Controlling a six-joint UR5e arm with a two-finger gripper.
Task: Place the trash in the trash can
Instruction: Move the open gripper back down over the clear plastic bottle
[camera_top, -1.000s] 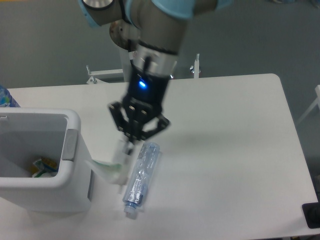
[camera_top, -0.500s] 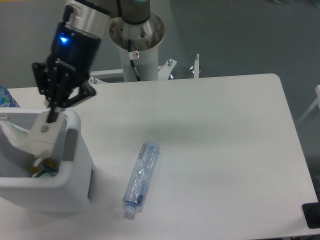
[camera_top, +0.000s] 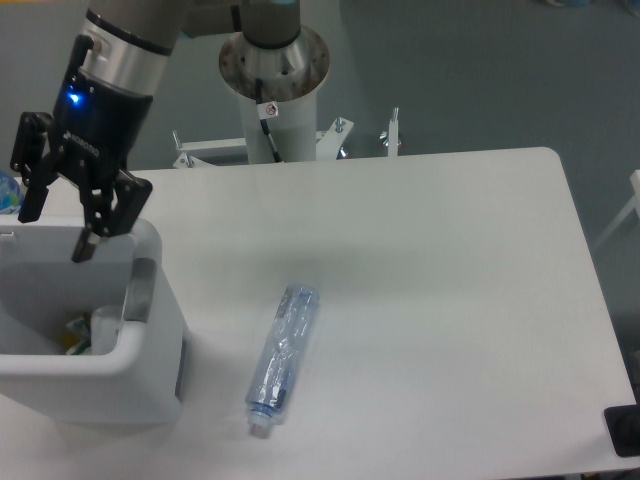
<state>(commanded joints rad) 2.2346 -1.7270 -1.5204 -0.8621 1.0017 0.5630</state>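
— Since half a second ago, what has changed on your screen?

— Gone from the tool (camera_top: 58, 228) is the white mask-like piece (camera_top: 104, 327); I now see it lying inside the trash can (camera_top: 140, 385), near the right inner wall, beside a scrap with yellow and green print (camera_top: 76, 332). My tool has shifted a little to the left and hangs over the can's open top with both fingers spread apart and nothing between them.

— And the second piece of trash?

— My view has the bottle (camera_top: 283, 356) exactly where it lay before, flat on the white worktop (camera_top: 450, 300), clear and bluish, its white cap pointing toward the front edge and its base angled up and to the right. It sits apart from the can, to the can's right, touching nothing else.

— Describe the can for me.

— White, boxy, rounded at the corners, standing at the left front of the worktop, with a grey handle plate (camera_top: 138, 290) on the side facing the bottle. Its left part runs off my frame.

— Anything else in shot?

— A blue light (camera_top: 72, 97) glows on the tool's black body. Behind it I see the arm's round base column (camera_top: 272, 90) at the far edge of the worktop, and a sliver of something blue (camera_top: 8, 192) at the left border that I cannot identify.
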